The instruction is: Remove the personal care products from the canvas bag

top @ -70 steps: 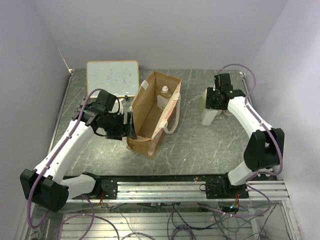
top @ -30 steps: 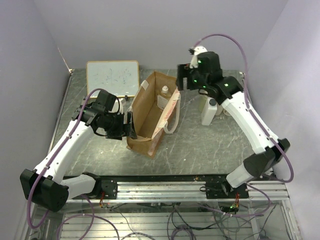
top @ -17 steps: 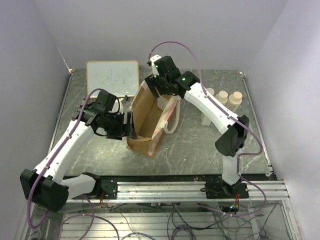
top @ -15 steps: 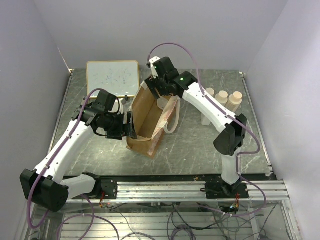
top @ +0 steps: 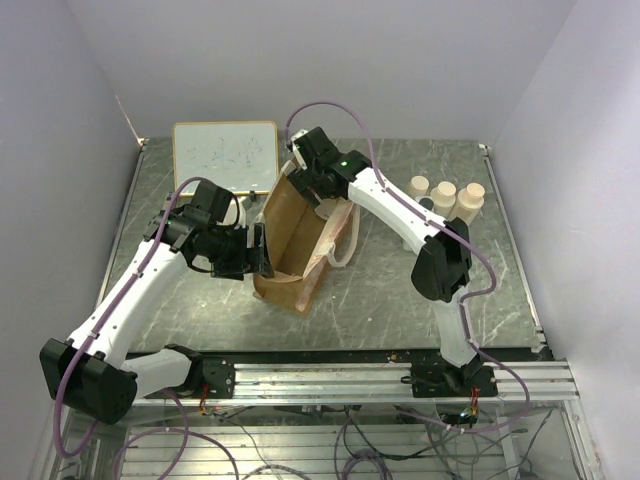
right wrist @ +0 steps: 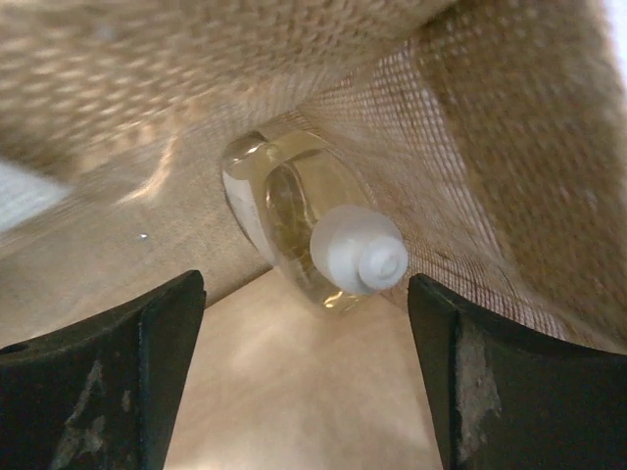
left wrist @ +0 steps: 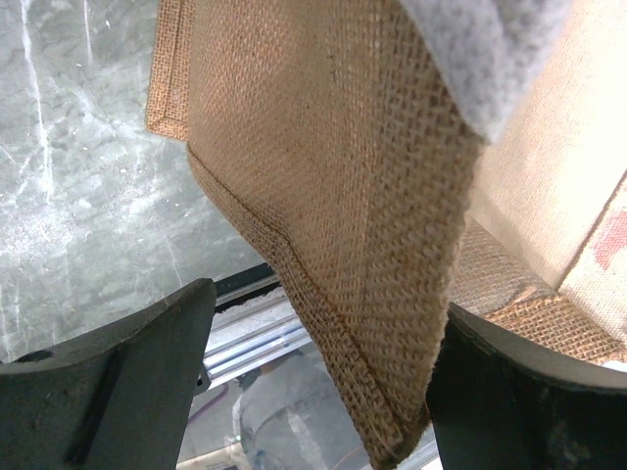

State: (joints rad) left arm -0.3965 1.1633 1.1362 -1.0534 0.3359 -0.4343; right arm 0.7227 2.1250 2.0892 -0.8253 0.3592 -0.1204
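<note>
In the middle of the top view, a tall canvas bag [top: 275,215], standing up with its mouth open. Deep inside it, in the upper middle of the right wrist view, 1 slim amber bottle [right wrist: 284,211] with a white top [right wrist: 358,253], leaning on the woven wall, top pointing toward the camera. At the right of the top view, out on the table [top: 380,290], 3 beige round-capped bottles [top: 443,194] in a row. Just beside them a dark cap [top: 427,204] peeking out by the arm, maybe on the white bottle, but too hidden to be sure. So likely 1 left to fetch. Right gripper [right wrist: 304,289] down in the bag's mouth, spread wide, 1 finger at the lower left and 1 at the lower right, with the bottle between them and not touched yet. Left gripper [left wrist: 321,302] at the bag's near corner, 1 finger on each side of the rough cloth; cannot tell whether pinching it or only waiting there. Probably small and light to lift, but smooth and shiny, so likely slippery, and hard enough not to squash. Best to grab across the wide sides of the body, just under the white top, not on the little round top itself. Squeeze gently and lift straight up, minding the bag walls, soft and easy to drag along. Behind the bag, at the upper left of the top view, a whiteboard [top: 225,155].
</note>
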